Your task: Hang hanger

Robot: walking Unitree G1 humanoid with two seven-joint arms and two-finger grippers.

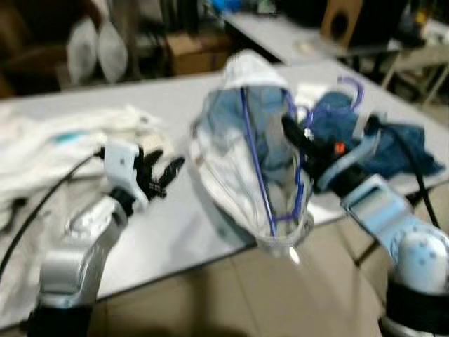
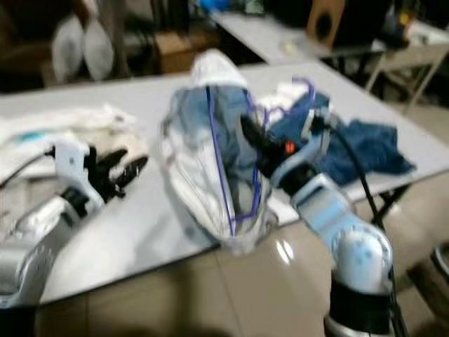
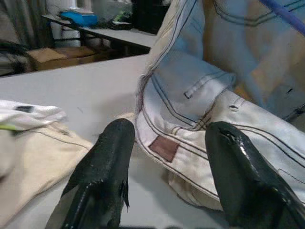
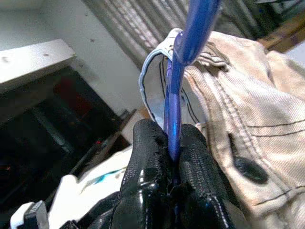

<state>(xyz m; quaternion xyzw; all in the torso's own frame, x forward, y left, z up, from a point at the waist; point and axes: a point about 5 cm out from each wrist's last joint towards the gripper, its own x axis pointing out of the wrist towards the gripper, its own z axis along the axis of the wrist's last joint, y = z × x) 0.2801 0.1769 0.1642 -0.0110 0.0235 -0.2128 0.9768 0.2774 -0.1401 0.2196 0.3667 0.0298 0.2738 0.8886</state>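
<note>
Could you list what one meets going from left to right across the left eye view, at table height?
Pale clothing heaped on the grey table → left pincer, open above the tabletop → light denim garment on the blue hanger → right pincer, shut on the hanger → dark blue cloth.

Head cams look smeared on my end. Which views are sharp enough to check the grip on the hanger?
Left and right eye views: motion-blurred, edges soft. Right wrist view: sharp up close, right gripper shut on the blue hanger. Left wrist view: clear, left gripper open by the light denim garment.
</note>
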